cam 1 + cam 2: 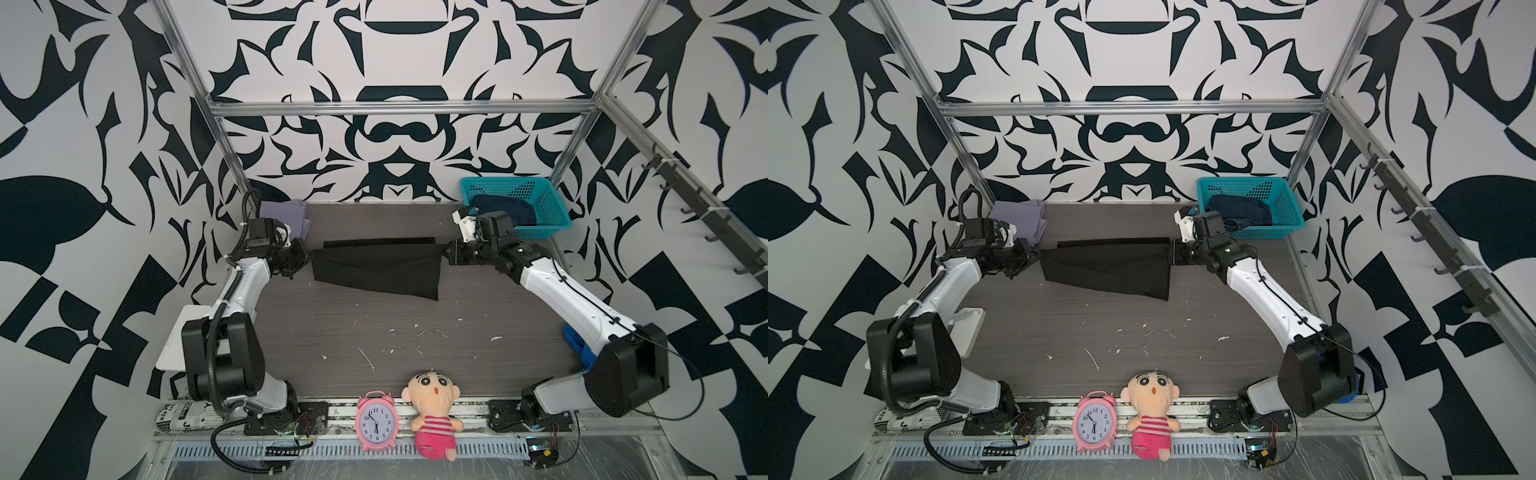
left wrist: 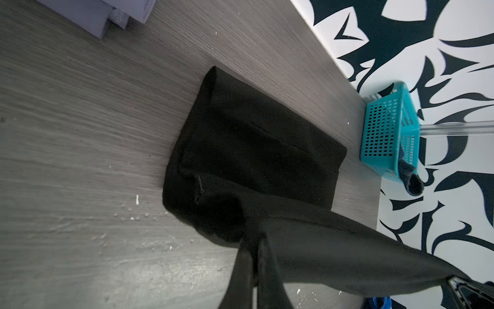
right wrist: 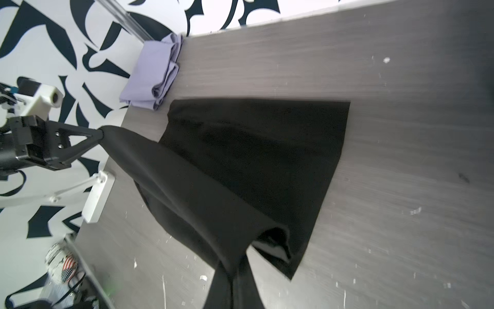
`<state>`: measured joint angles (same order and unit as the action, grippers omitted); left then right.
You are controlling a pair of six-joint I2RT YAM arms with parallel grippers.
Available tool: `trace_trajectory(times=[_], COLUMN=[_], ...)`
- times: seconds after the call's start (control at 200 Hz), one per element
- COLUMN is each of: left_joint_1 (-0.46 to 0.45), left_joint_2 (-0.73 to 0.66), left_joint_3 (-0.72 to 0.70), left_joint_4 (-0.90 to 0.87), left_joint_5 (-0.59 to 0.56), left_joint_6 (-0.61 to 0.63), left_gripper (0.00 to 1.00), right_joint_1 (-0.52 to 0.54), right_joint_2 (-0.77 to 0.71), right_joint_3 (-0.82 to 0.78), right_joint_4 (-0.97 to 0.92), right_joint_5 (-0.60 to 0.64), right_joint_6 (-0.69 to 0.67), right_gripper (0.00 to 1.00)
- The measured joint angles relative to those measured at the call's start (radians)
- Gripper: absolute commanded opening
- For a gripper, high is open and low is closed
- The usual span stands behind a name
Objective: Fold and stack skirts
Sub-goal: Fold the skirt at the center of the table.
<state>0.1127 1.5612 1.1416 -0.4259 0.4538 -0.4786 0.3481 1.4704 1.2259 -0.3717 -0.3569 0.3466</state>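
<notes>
A black skirt [image 1: 374, 266] [image 1: 1108, 270] is stretched between my two grippers over the back half of the table. Its upper edge is lifted and pulled taut, while the rest drapes onto the wood [image 2: 254, 149] [image 3: 254, 160]. My left gripper [image 1: 309, 253] [image 1: 1034, 254] [image 2: 255, 240] is shut on the skirt's left corner. The right gripper [image 1: 444, 249] [image 1: 1171, 253] [image 3: 234, 267] is shut on its right corner. A folded lavender skirt [image 1: 291, 216] [image 1: 1025, 220] [image 3: 152, 77] lies at the back left corner. The dark denim skirt [image 1: 503, 210] [image 1: 1239, 210] sits crumpled in the teal basket.
The teal basket [image 1: 548, 208] [image 1: 1287, 203] [image 2: 387, 128] stands at the back right. A pink alarm clock [image 1: 376, 419] and a plush doll [image 1: 434, 415] sit on the front rail. A blue cloth [image 1: 575, 345] lies beside the right arm. A white stand [image 1: 183, 336] is at the table's left edge.
</notes>
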Motion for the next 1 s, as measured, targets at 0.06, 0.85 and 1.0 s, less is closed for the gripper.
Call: trace_trajectory(times=[0.06, 0.85, 1.0], left_joint_1=[0.0, -0.002, 0.017], left_joint_2=[0.054, 0.364, 0.38], left_joint_3=[0.019, 0.282, 0.329], left_joint_4=[0.015, -0.06, -0.069], left_joint_5=[0.003, 0.011, -0.071], left_joint_6=[0.002, 0.066, 0.054], left_gripper=[0.0, 0.35, 0.68], right_joint_1=[-0.003, -0.026, -0.063], right_joint_2=[0.053, 0.38, 0.463], right_joint_3=[0.023, 0.195, 0.3], right_joint_4=[0.01, 0.013, -0.034], right_joint_5=[0.012, 0.074, 0.15], right_joint_6=[-0.007, -0.023, -0.041], right_gripper=[0.0, 0.23, 0.59])
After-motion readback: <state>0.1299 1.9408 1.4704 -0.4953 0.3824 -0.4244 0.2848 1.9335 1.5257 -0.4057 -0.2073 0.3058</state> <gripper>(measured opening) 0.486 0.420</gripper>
